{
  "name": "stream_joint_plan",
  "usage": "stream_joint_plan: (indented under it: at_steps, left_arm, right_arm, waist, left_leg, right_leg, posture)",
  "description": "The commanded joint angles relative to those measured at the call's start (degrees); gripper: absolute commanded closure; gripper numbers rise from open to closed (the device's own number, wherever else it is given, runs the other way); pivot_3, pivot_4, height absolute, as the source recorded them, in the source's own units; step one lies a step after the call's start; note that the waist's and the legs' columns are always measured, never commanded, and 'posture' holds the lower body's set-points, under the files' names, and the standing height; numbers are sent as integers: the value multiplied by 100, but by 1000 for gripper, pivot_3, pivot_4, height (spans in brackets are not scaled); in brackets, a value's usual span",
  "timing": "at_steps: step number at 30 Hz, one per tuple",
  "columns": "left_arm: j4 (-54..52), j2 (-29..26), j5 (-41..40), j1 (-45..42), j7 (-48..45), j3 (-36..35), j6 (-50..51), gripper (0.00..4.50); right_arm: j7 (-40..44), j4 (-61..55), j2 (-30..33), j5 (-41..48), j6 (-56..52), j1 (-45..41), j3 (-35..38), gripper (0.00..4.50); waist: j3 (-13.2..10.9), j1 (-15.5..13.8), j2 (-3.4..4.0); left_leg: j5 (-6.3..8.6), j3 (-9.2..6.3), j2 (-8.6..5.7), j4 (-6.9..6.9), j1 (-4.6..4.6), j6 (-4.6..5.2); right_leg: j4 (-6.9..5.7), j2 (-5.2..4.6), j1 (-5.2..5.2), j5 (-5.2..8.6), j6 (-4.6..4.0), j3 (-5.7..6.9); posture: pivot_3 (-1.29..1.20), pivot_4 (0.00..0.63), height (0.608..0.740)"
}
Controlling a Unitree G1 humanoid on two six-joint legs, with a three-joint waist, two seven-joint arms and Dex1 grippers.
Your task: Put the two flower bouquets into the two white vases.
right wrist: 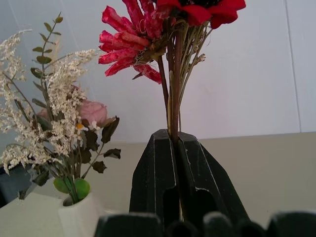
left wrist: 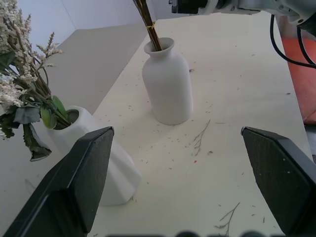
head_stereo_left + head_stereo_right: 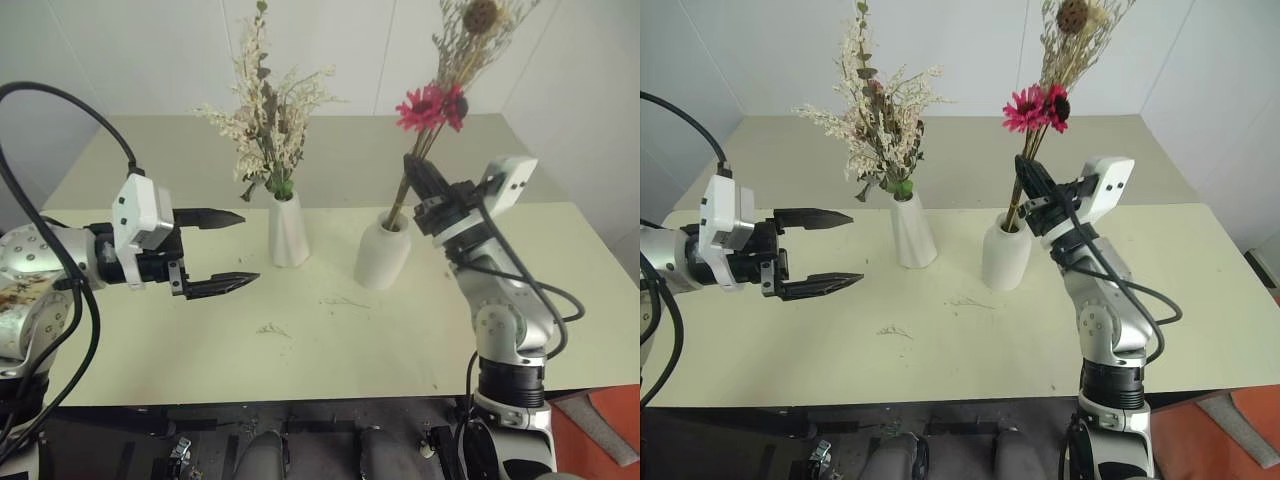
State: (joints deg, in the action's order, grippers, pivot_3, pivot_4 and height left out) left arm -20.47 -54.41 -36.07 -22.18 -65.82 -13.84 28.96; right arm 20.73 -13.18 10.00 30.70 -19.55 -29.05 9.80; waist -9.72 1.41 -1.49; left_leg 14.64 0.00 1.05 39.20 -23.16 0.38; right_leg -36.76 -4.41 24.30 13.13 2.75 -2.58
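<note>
The pink-red daisy bouquet (image 3: 432,105) with its brown seed head leans up out of the shorter round white vase (image 3: 383,256). In the left wrist view its stems (image 2: 148,27) reach down into that vase's mouth. My right gripper (image 3: 412,164) is shut on those stems below the blooms, seen close up in the right wrist view (image 1: 174,143). The cream-white bouquet (image 3: 265,115) stands upright in the tall faceted vase (image 3: 288,230). My left gripper (image 3: 250,247) hovers open and empty to the left of the tall vase, apart from it.
Both vases stand mid-table on the pale tabletop (image 3: 200,350), with a second table surface behind. Dried crumbs and a twig (image 3: 270,328) lie in front of the vases. An orange-red object (image 3: 612,430) sits low at the right, beyond the table's edge.
</note>
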Motion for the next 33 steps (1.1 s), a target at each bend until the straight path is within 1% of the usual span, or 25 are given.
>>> stream_joint_plan:
  at_steps: [1, 5, 7, 8, 11, 12, 13, 14, 20, 23, 26, 29, 33]
  left_arm:
    - [-42, -130, -28, -50, -24, -191, -121, 0]
    - [12, -166, -16, -45, -39, -199, -168, 0]
    - [33, -166, 5, -43, -41, -180, -191, 0]
    - [35, -160, 8, -45, -37, -165, -198, 0]
    - [70, -125, 20, -71, -35, -112, -243, 0]
    - [87, -112, 24, -75, -32, -98, -260, 0]
    - [100, -103, 27, -70, -31, -90, -277, 0]
    - [113, -96, 25, -71, -29, -81, -288, 0]
    - [156, -91, 41, -12, -18, -62, -344, 0]
    - [185, -78, 43, 23, 20, -83, -351, 0]
    - [228, -71, 108, 73, 28, -49, -402, 0]
    - [231, -40, 118, 62, 30, -30, -413, 0]
    - [236, 9, 190, 81, 42, -4, -450, 0]
  right_arm:
    - [130, -62, -10, -211, 500, 47, -106, 4481]
    - [258, -71, 59, -255, 588, 163, -153, 4481]
    - [289, -109, 68, -236, 571, 211, -174, 3935]
    - [306, -140, 91, -263, 573, 249, -203, 3753]
    - [406, -258, 169, -246, 502, 364, -290, 2755]
    - [392, -293, 175, -219, 462, 400, -297, 2432]
    - [351, -327, 172, -208, 425, 438, -301, 2016]
    - [303, -357, 164, -204, 391, 478, -299, 1732]
    - [156, -757, 334, -176, 156, 935, -225, 1732]
    - [128, -1041, 656, -118, -156, 1258, -108, 1732]
    - [10, -1282, 897, -4, -527, 1364, 4, 1732]
    - [125, -1566, 1295, 47, -840, 1449, 46, 1732]
    - [428, -1949, 2097, 46, -1247, 1721, 125, 1732]
  waist:
    - [0, 2, 0]
    - [0, 6, 0]
    - [0, 5, 0]
    - [0, 5, 1]
    - [0, 6, 1]
    - [0, 5, 1]
    - [0, 4, 1]
    - [0, 4, 0]
    - [0, -8, 0]
    - [0, -33, 0]
    - [0, -36, 0]
    - [0, -25, 0]
    - [0, -41, 0]
  left_leg:
    - [0, 0, 0, 0, 0, 0]
    - [-1, 0, 0, 0, 1, -2]
    - [-1, 0, 0, -1, 2, -1]
    - [-1, 0, 0, -1, 2, -1]
    - [-1, 0, 0, -1, 2, -2]
    - [-1, 0, 0, -1, 2, -1]
    - [-1, 0, 0, -1, 2, -1]
    - [-1, 0, 0, -1, 2, -1]
    - [-1, 0, 0, -2, 2, -1]
    - [-1, 0, -1, -1, 2, -1]
    - [-1, 0, -1, -1, 3, -2]
    - [-1, 1, 0, -1, 10, -2]
    - [-1, 0, 0, -1, 14, -2]
  right_leg:
    - [0, 0, 0, 0, 0, 0]
    - [0, 0, 0, 0, 0, 0]
    - [0, 1, -1, 0, 0, 0]
    - [0, 0, -1, 0, -1, 0]
    - [0, 0, -1, 0, -1, 0]
    - [0, 0, 0, 0, -1, 0]
    - [0, 0, 0, 1, -1, 0]
    - [0, 0, 0, 1, -1, 0]
    - [0, 0, -1, 1, -2, 0]
    - [2, -1, -2, 1, -1, 0]
    - [8, -1, -2, 2, -2, 0]
    - [8, 1, -2, 5, -6, -3]
    - [7, 2, -6, 9, -10, -2]
  posture:
    - [0, 150, 740]
    - [0, 150, 740]
    - [0, 150, 740]
    - [0, 150, 740]
    - [0, 150, 740]
    - [0, 150, 740]
    - [0, 150, 740]
    - [0, 150, 740]
    - [0, 150, 740]
    - [0, 150, 740]
    - [0, 150, 740]
    - [0, 150, 740]
    - [0, 150, 740]
